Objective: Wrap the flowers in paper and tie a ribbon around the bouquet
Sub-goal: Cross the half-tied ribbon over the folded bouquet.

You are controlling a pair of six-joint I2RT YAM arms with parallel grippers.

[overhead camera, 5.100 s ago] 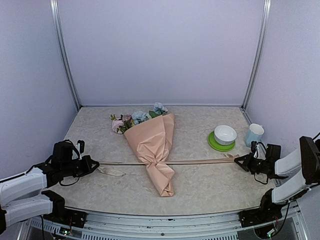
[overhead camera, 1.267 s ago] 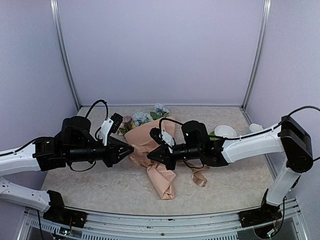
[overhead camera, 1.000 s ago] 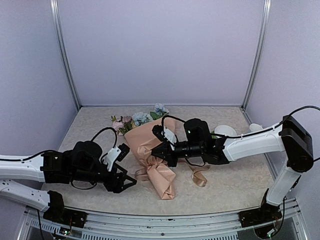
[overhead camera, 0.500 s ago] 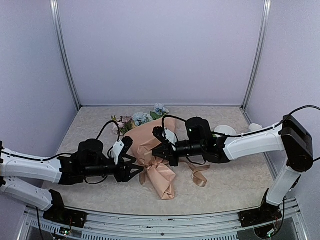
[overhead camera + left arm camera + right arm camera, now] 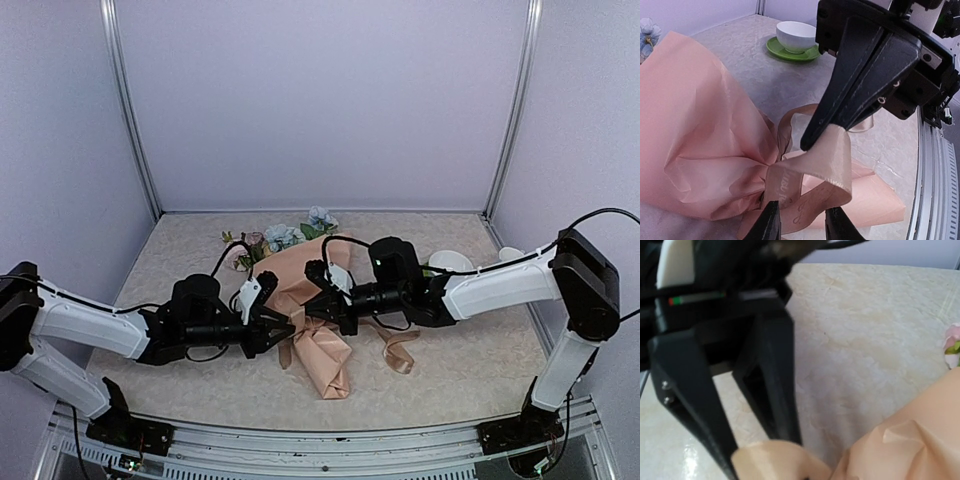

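Observation:
The bouquet [image 5: 312,285] lies mid-table, a peach paper [image 5: 700,115] cone with the flowers [image 5: 282,235] at its far wide end and its tail toward me. The beige ribbon [image 5: 832,160] goes round the pinched neck, and a loose loop of ribbon [image 5: 402,352] trails to the right. My right gripper [image 5: 318,308] is shut on the ribbon just above the neck; in the left wrist view the right gripper [image 5: 809,144] pinches the band's upper end. My left gripper [image 5: 804,225] is low at the neck, and its fingers [image 5: 771,222] straddle the ribbon band with a gap still between them.
A white bowl [image 5: 450,266] on a green plate [image 5: 432,288] sits behind my right forearm, with a pale mug [image 5: 508,256] farther right. My two arms nearly meet over the bouquet's neck. Side walls and metal posts enclose the table.
My left arm swung in from the near left to the bouquet's neck and opened its jaws around the ribbon. My right gripper rose and swung in to the centre, holding the ribbon.

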